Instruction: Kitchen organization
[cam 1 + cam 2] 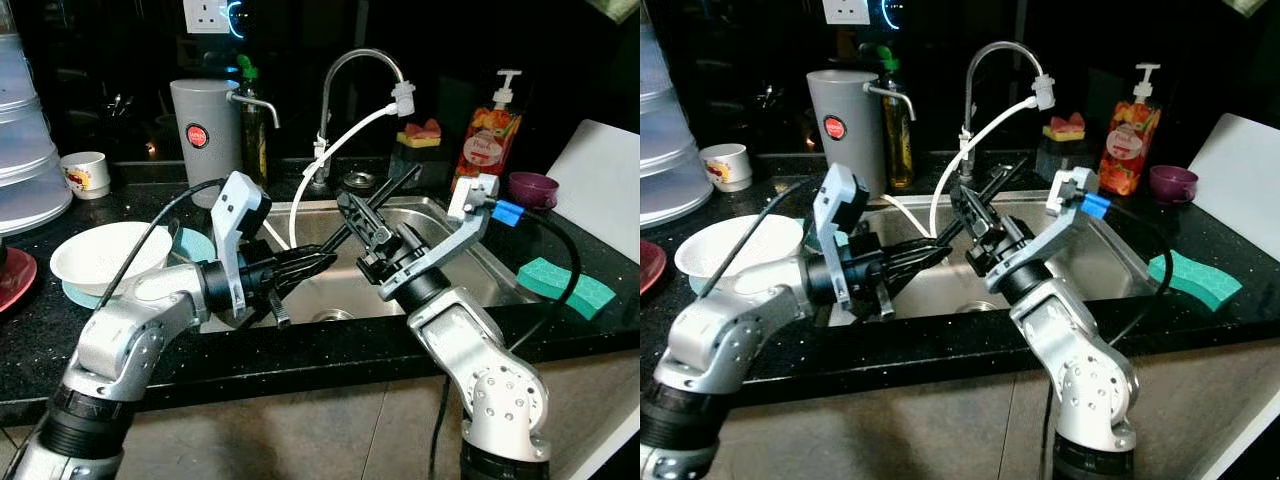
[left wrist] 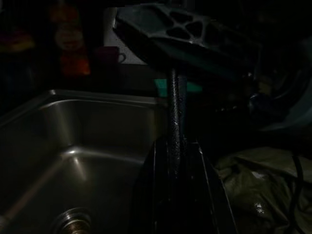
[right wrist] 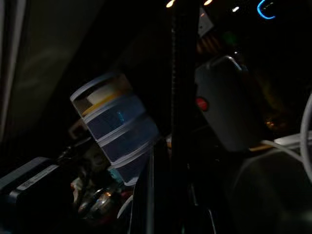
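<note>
Over the steel sink (image 1: 470,275), both grippers meet on a pair of long, slim black chopsticks running from about 8 o'clock up to 2 o'clock across the basin. The left gripper (image 1: 318,263) has its fingers pressed together on the lower end; its wrist view shows the sticks rising from between them to the right gripper's slotted finger (image 2: 185,27). The right gripper (image 1: 355,212) is closed on the same chopsticks higher up. The basin itself looks bare down to its drain (image 2: 73,225). At 9 o'clock of the sink a white bowl (image 1: 105,255) sits on a teal plate (image 1: 195,243); what it holds cannot be made out. A green sponge (image 1: 565,285) lies at 3 o'clock, a purple bowl (image 1: 533,187) behind it.
</note>
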You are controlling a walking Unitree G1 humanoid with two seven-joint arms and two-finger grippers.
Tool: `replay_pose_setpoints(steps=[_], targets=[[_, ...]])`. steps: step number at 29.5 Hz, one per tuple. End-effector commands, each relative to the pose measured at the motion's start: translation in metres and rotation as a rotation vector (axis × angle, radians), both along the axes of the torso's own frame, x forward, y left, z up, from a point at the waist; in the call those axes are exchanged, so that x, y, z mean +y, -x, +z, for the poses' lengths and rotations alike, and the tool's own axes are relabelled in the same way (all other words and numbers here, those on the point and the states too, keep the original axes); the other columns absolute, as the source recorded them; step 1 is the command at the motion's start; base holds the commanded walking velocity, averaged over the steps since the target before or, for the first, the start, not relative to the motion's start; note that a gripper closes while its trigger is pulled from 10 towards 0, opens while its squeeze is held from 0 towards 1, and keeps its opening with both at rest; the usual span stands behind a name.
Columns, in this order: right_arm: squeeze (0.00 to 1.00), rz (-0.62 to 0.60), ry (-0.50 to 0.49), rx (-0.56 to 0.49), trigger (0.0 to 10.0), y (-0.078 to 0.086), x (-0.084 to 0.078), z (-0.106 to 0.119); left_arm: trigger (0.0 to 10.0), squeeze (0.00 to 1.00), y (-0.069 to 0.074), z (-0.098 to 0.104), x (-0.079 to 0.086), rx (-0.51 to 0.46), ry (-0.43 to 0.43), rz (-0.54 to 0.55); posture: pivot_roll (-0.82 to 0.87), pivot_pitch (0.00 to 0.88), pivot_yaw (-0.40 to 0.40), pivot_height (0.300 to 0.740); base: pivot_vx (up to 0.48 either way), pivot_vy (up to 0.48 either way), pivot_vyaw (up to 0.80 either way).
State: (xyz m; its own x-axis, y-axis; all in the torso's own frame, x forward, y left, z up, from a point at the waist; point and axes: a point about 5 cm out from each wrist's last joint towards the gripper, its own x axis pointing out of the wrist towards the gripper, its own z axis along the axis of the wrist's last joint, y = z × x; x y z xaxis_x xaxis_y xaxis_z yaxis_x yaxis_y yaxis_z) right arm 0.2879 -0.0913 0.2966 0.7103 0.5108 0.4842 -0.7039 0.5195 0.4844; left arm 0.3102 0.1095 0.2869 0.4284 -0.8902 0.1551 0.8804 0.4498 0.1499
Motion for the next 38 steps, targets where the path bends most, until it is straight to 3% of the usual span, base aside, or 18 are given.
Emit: replay_pose_setpoints(steps=[1, 6, 7, 11, 12, 13, 14, 19, 24, 26, 30, 33, 35, 38], targets=[[0.00, 0.015, 0.006, -0.007, 0.0, 0.002, 0.002, 0.001, 10.0, 0.00, -0.008, 0.004, 0.004, -0.011, 0.013, 0.088, 0.05, 0.043, -0.030, 0.740, 0.000, 0.000, 0.00], [0.00, 0.000, 0.019, 0.009, 0.0, -0.002, 0.004, -0.001, 10.0, 0.00, -0.013, 0.007, 0.002, -0.029, 0.040, 0.159, 0.05, 0.045, -0.031, 0.740, 0.000, 0.000, 0.00], [0.00, -0.004, 0.024, 0.014, 0.0, -0.004, 0.004, -0.001, 10.0, 1.00, -0.015, 0.008, 0.003, -0.017, 0.061, 0.173, 0.05, 0.045, -0.031, 0.740, 0.000, 0.000, 0.00], [0.00, -0.018, 0.032, 0.032, 0.0, -0.008, 0.005, -0.004, 10.0, 1.00, -0.016, 0.013, 0.005, -0.021, 0.098, 0.206, 0.06, 0.053, -0.030, 0.740, 0.000, 0.000, 0.00], [0.00, -0.027, 0.030, 0.037, 0.0, -0.009, 0.005, -0.004, 10.0, 0.00, -0.015, 0.017, 0.007, -0.021, 0.131, 0.212, 0.06, 0.054, -0.027, 0.740, 0.000, 0.000, 0.00], [0.00, -0.042, 0.031, 0.042, 2.7, -0.011, 0.005, -0.004, 10.0, 0.00, -0.013, 0.020, 0.009, -0.018, 0.169, 0.205, 0.06, 0.054, -0.027, 0.740, 0.000, 0.000, 0.00], [0.00, -0.078, 0.036, 0.046, 10.0, -0.016, 0.003, -0.005, 10.0, 0.00, -0.009, 0.026, 0.014, -0.008, 0.238, 0.181, 0.06, 0.054, -0.027, 0.740, 0.000, 0.000, 0.00], [0.00, -0.246, 0.071, 0.036, 10.0, -0.032, -0.006, -0.005, 10.0, 0.00, -0.003, 0.033, 0.025, -0.002, 0.336, 0.179, 0.07, 0.056, -0.026, 0.740, 0.000, 0.000, 0.00], [0.00, -0.379, 0.081, 0.050, 10.0, -0.051, -0.014, -0.009, 10.0, 0.00, -0.001, 0.034, 0.035, 0.010, 0.371, 0.204, 0.08, 0.054, -0.031, 0.740, 0.000, 0.000, 0.00], [0.00, -0.456, 0.106, 0.072, 10.0, -0.065, -0.017, -0.015, 10.0, 0.00, -0.003, 0.030, 0.041, 0.024, 0.371, 0.258, 0.09, 0.053, -0.033, 0.740, 0.000, 0.000, 0.00], [0.00, -0.512, 0.140, 0.100, 10.0, -0.077, -0.017, -0.024, 10.0, 0.00, -0.007, 0.026, 0.050, 0.026, 0.346, 0.341, 0.10, 0.054, -0.037, 0.740, 0.000, 0.000, 0.00], [0.00, -0.518, 0.145, 0.102, 10.0, -0.079, -0.016, -0.025, 10.0, 0.00, -0.008, 0.024, 0.052, 0.026, 0.331, 0.361, 0.10, 0.054, -0.037, 0.740, 0.000, 0.000, 0.00], [0.00, -0.520, 0.150, 0.101, 10.0, -0.080, -0.017, -0.027, 10.0, 0.00, -0.010, 0.017, 0.058, 0.022, 0.274, 0.418, 0.10, 0.054, -0.037, 0.740, 0.000, 0.000, 0.00], [0.00, -0.548, 0.165, 0.116, 10.0, -0.083, -0.023, -0.035, 10.0, 0.00, -0.016, 0.013, 0.064, 0.041, 0.278, 0.495, 0.10, 0.058, -0.034, 0.740, 0.000, 0.000, 0.00]])
